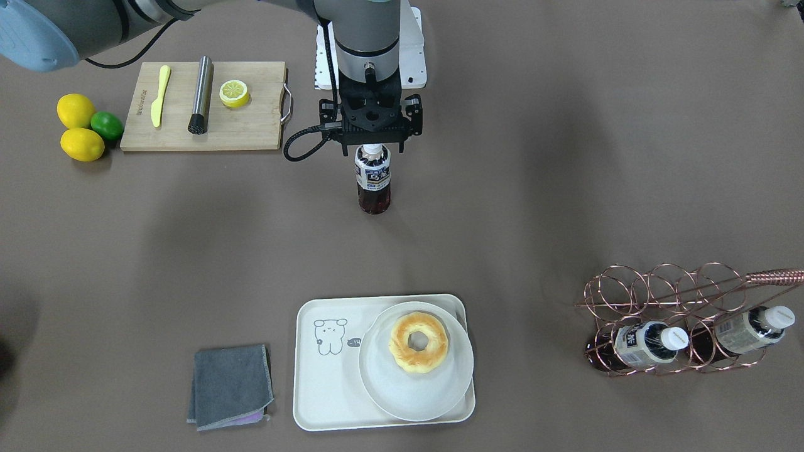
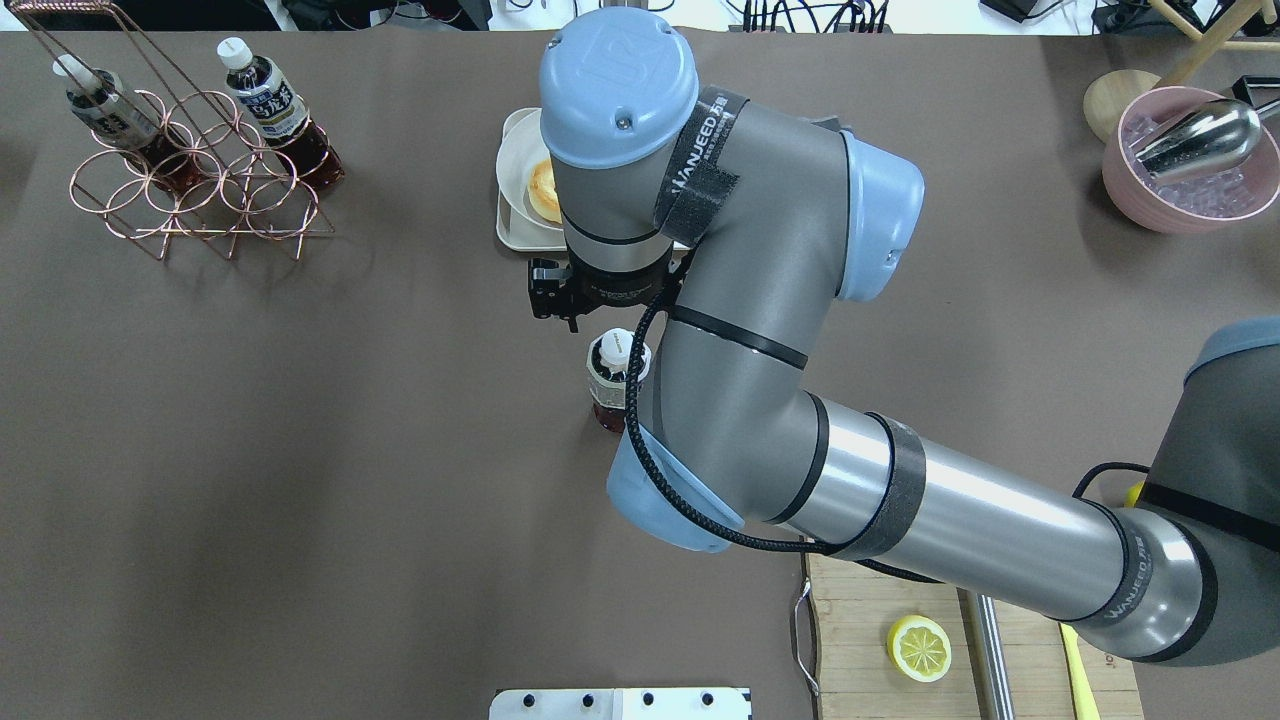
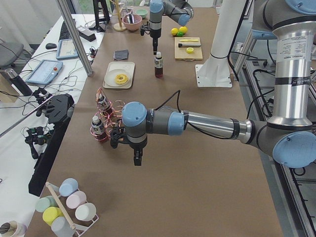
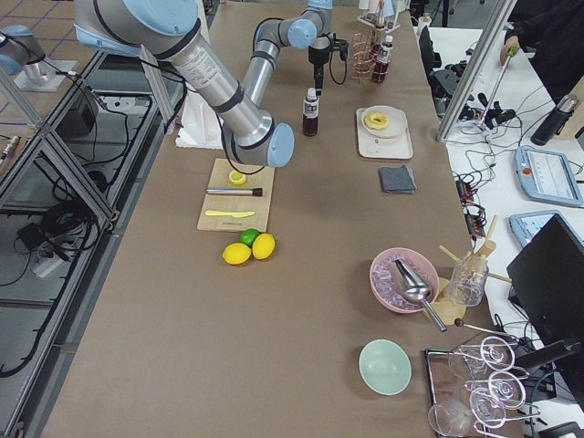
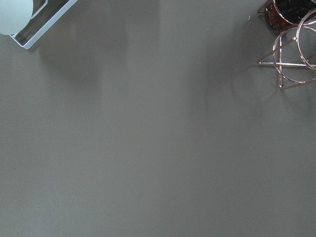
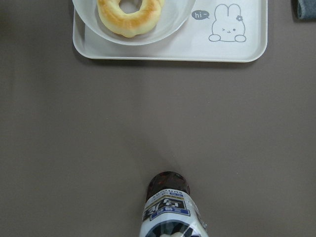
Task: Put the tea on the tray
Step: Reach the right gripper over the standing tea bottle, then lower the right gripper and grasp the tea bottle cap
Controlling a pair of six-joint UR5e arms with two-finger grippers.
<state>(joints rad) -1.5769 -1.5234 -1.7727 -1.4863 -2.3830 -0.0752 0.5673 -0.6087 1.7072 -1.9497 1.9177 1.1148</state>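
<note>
Tea (image 1: 373,179), a small clear bottle of dark drink with a white cap, stands upright near the middle of the table, well apart from the tray (image 1: 326,402). The right gripper (image 1: 371,139) hangs straight above the cap. Both side views show a gap between gripper and cap, so nothing is grasped, and the gripper's fingers are spread wide. The left gripper (image 3: 138,159) hovers over the table near the wire rack (image 1: 659,295), where 2 matching bottles lie; its finger state cannot be told.

By its look, the filled bottle is fairly light and rigid at the cap and neck. The labelled body seems slick and slightly yielding, and the bottle is tall enough to tip if nudged. The neck just below the cap, or the upper label, looks the surest place to take hold.

On the tray, a round plate (image 1: 440,402) carrying a doughnut (image 1: 418,343) fills 1 side, leaving the end with the cartoon free for the bottle.
</note>
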